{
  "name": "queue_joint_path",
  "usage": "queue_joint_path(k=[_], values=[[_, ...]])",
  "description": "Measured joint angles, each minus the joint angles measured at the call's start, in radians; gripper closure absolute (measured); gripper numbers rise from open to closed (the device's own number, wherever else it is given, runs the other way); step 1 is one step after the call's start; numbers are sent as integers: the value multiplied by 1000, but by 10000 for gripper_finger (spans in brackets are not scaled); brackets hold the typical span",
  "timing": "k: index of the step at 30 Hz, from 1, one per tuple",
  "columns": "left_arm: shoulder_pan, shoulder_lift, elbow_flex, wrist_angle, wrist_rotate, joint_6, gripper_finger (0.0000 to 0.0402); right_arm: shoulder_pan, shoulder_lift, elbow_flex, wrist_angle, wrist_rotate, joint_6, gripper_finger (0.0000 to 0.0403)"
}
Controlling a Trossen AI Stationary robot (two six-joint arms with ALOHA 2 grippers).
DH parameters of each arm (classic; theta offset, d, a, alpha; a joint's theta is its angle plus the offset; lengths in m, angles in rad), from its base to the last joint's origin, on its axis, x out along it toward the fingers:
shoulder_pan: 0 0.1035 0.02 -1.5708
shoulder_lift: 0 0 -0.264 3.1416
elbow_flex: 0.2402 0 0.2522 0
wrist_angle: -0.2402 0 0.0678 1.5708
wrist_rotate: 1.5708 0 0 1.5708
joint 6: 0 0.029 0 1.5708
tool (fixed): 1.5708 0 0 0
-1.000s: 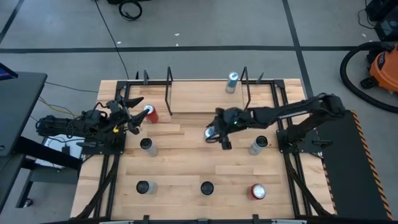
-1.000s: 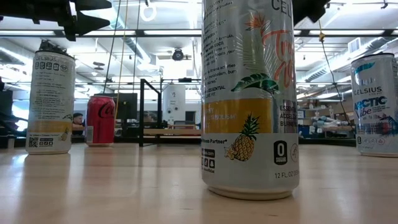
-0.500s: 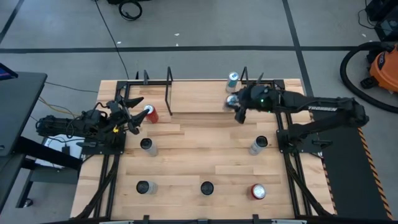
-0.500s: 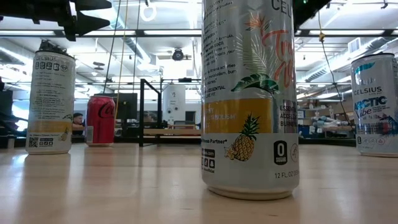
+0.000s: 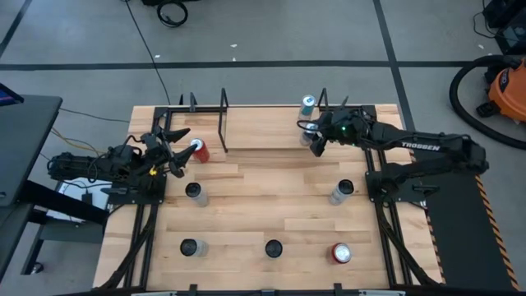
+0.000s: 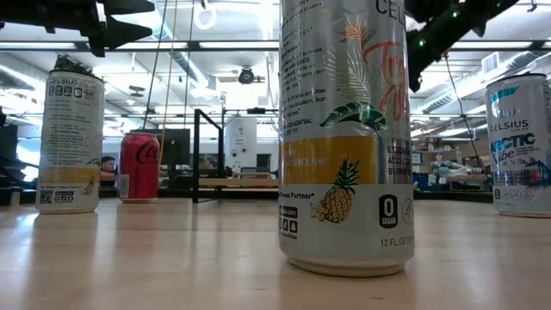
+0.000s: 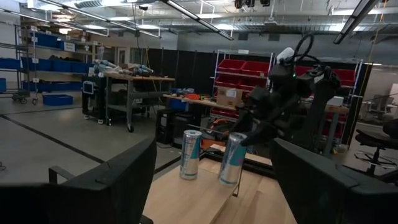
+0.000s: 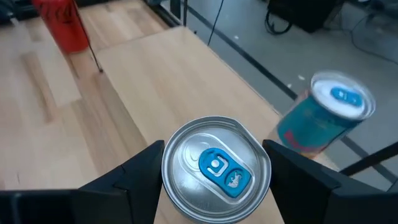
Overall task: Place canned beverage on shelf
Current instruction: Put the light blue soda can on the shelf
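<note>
The shelf (image 5: 271,130) is a light-wood platform at the table's far edge, with a black rod frame (image 5: 223,122) at each end. A teal can (image 5: 307,105) stands upright on its right end; it also shows in the right wrist view (image 8: 329,118). My right gripper (image 5: 316,140) is over the shelf's right end, shut on a silver can (image 8: 216,168) next to the teal can. In the left wrist view the silver can (image 7: 232,158) is tilted. My left gripper (image 5: 177,148) waits open at the table's left, beside a red can (image 5: 198,150). My right gripper pinches the silver can's upper side wall (image 8: 166,177) between its two fingers, one on each side just below the top rim. The fingers slant down from above and from the table's right. The can is tilted; I cannot tell whether its bottom (image 7: 227,182) touches the shelf.
Other cans stand on the table: two in the middle row (image 5: 193,191) (image 5: 341,191) and three near the front edge (image 5: 191,247) (image 5: 273,247) (image 5: 340,252). In the low view one tall can (image 6: 344,129) fills the foreground. The right rod frame (image 5: 325,115) stands close to my right gripper.
My right gripper has carried the silver can from the table's middle toward the far edge and a little to the right, lifted clear of the table, to the shelf's right end beside the teal can. In the last half second it has hardly moved.
</note>
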Motion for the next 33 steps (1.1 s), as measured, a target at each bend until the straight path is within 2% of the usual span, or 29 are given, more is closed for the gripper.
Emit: queue_joint_path(k=[12, 18, 33], values=[[0, 0, 0, 0, 0, 0, 86, -114, 40, -12, 18, -89, -10, 146], [0, 0, 0, 0, 0, 0, 86, -117, 94, -8, 65, -96, -31, 144], [0, 0, 0, 0, 0, 0, 86, -118, 87, -10, 60, -112, -32, 130]])
